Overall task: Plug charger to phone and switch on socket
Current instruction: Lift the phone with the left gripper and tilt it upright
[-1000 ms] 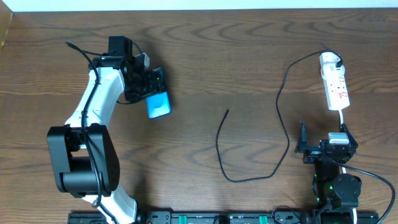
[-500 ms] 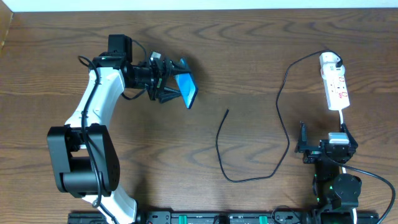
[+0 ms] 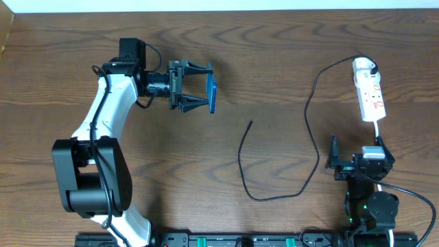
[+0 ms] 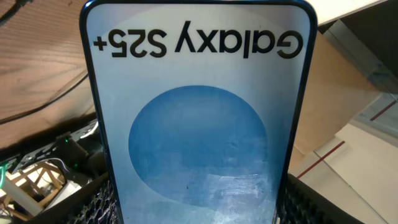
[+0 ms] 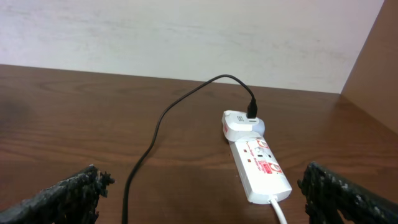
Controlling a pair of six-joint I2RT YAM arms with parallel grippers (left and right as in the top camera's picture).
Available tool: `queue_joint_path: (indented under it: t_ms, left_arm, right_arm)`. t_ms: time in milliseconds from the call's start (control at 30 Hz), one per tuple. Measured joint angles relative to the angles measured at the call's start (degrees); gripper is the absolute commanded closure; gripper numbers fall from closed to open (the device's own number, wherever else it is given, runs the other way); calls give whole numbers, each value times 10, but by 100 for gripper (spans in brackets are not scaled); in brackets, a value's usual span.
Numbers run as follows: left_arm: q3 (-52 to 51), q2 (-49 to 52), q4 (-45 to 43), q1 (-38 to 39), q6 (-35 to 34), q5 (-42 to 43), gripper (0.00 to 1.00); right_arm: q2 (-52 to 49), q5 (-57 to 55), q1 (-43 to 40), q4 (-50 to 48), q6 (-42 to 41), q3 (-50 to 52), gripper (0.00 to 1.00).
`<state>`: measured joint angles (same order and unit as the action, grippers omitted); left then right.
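Note:
My left gripper [image 3: 208, 89] is shut on the phone [image 3: 213, 96] and holds it off the table at the upper left, edge-on to the overhead camera. In the left wrist view the blue "Galaxy S25+" screen [image 4: 199, 112] fills the frame upside down, with a finger [image 4: 93, 202] at each long edge. The charger's black cable [image 3: 240, 161] loops across the table; its free tip [image 3: 251, 123] lies right of the phone. Its white plug [image 5: 239, 124] sits in the socket [image 5: 258, 165], at the far right [image 3: 370, 92]. My right gripper [image 5: 205, 205] stands open just short of the socket, holding nothing.
The socket's white cord [image 3: 378, 130] runs down toward my right arm's base [image 3: 370, 206]. The cable [image 5: 155, 134] passes left of the socket in the right wrist view. A dark rail [image 3: 226, 240] lines the table's front edge. The cable lies on the wood between the arms.
The left gripper swung right with the phone and rolled it from nearly screen-up to edge-on. The right arm, cable and socket stayed put.

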<state>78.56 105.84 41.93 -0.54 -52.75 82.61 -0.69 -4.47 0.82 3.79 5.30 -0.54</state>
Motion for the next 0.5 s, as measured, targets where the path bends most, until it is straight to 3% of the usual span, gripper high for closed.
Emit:
queue_joint_path:
  t_ms: [500]
  left_arm:
    - [0,0,0,0,-14,3,92]
  right_arm:
    - [0,0,0,0,0,0,1]
